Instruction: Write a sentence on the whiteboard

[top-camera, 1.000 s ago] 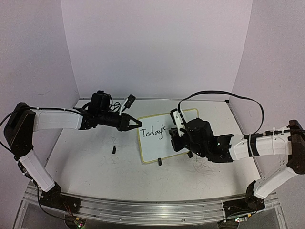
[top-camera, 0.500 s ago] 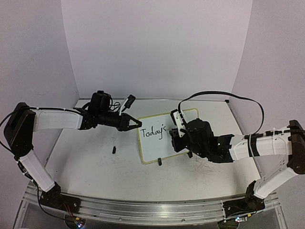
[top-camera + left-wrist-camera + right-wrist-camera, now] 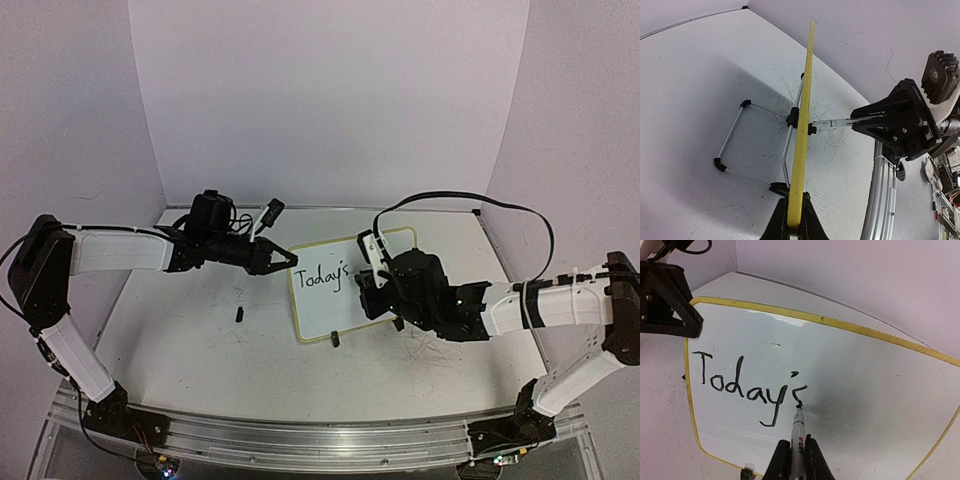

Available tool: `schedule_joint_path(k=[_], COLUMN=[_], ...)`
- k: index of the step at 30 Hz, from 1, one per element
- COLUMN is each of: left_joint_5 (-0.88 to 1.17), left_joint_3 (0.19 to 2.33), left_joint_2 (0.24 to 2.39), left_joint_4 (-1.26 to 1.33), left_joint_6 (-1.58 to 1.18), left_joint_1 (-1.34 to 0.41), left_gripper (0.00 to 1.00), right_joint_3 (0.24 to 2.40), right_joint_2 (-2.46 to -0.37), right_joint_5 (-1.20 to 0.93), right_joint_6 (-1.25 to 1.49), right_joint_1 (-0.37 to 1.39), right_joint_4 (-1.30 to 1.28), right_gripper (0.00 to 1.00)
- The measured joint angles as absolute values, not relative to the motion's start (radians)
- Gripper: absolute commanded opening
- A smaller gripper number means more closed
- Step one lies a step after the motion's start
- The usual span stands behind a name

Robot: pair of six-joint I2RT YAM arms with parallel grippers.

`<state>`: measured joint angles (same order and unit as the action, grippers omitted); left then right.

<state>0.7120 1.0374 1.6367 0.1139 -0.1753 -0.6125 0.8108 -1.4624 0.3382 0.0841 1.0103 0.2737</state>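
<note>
No visible movement over the last second. The whiteboard (image 3: pixel 325 312) stood on its wire stand (image 3: pixel 735 145), left gripper (image 3: pixel 794 220) clamped on its left rim. Right gripper (image 3: pixel 793 452) pinched a black marker (image 3: pixel 798 432), tip at the sentence (image 3: pixel 747 385)'s "s", mid-board. Board looked thin, light and tippy: rim was the place to hold.

White whiteboard (image 3: pixel 865 390) (yellow-edged), black sentence (image 3: pixel 751 391)

From above, the right gripper (image 3: pixel 366 292) hides the marker (image 3: pixel 798 437) and the 3 o'clock half of the whiteboard (image 3: pixel 318 305). Right wrist view: marker barrel cut off at 6 o'clock — board corner at 3 o'clock. A small black item (image 3: pixel 240 314) — too small to identify.
</note>
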Motion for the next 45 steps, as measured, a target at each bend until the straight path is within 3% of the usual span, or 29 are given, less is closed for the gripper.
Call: schedule_joint_path(k=[26, 35, 45], left_joint_5=[0.712, 0.712, 0.712], left_joint_3=[1.037, 1.037, 1.037], left_joint_2=[1.637, 1.637, 1.636], left_joint_4=[0.113, 0.114, 0.114], left_joint_6=[-0.175, -0.171, -0.164], left_joint_1=[-0.612, -0.614, -0.614], left_gripper=[0.00, 0.00, 0.00], right_joint_3=[0.812, 0.757, 0.753], right_joint_2=[-1.470, -1.318, -1.353], right_joint_5=[0.307, 0.290, 0.290], right_joint_6=[0.084, 0.080, 0.085], right_joint_1=[1.010, 0.985, 0.941], right_joint_4=[0.275, 0.269, 0.269], right_gripper=[0.00, 0.00, 0.00])
